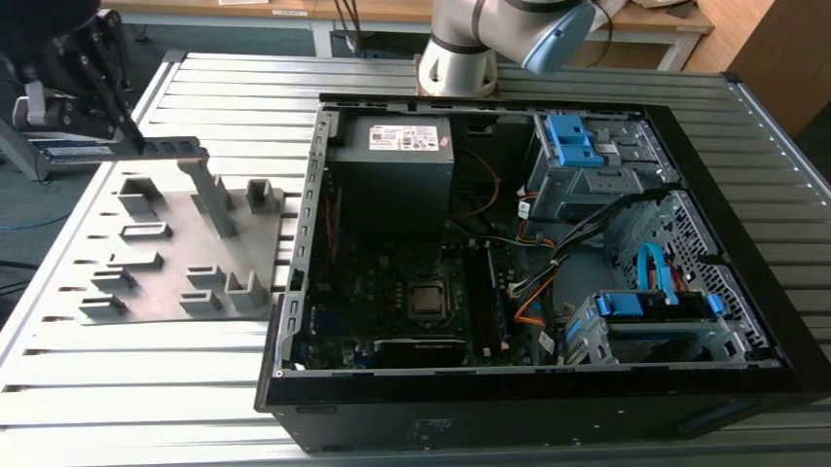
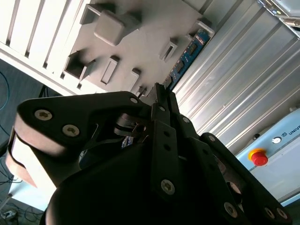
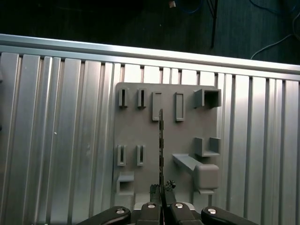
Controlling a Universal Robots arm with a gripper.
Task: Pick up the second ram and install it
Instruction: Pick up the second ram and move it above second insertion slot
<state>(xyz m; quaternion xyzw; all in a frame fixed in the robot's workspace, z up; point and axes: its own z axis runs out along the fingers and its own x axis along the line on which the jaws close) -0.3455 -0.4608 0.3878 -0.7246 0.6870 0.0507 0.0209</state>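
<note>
The gripper point(image 1: 127, 131) is clamped on the memory stick point(image 1: 169, 149). Its two fingers pinch the thin board partway along its length. In the exterior view the stick lies roughly level, over the far edge of the gray holder tray point(image 1: 162, 277) at that view's left, well apart from the open computer case point(image 1: 520, 409). One end of the stick sits close to the top of the tray's tall post point(image 1: 208, 199). It looks to be clear of the post, though I cannot tell for sure.

In the first wrist view the stick point(image 3: 161, 140) is seen edge-on, a thin dark line running out from the gripper point(image 3: 161, 192) across the tray point(image 3: 136, 126). In the second wrist view its blue board point(image 2: 190, 54) reaches out past the gripper point(image 2: 159, 93) over the tray point(image 2: 140, 42).

Tray and case rest on a ribbed metal table point(image 1: 156, 389). Inside the case, the power supply point(image 1: 389, 180) carries a white label point(image 1: 407, 137) whose print I cannot make out.
</note>
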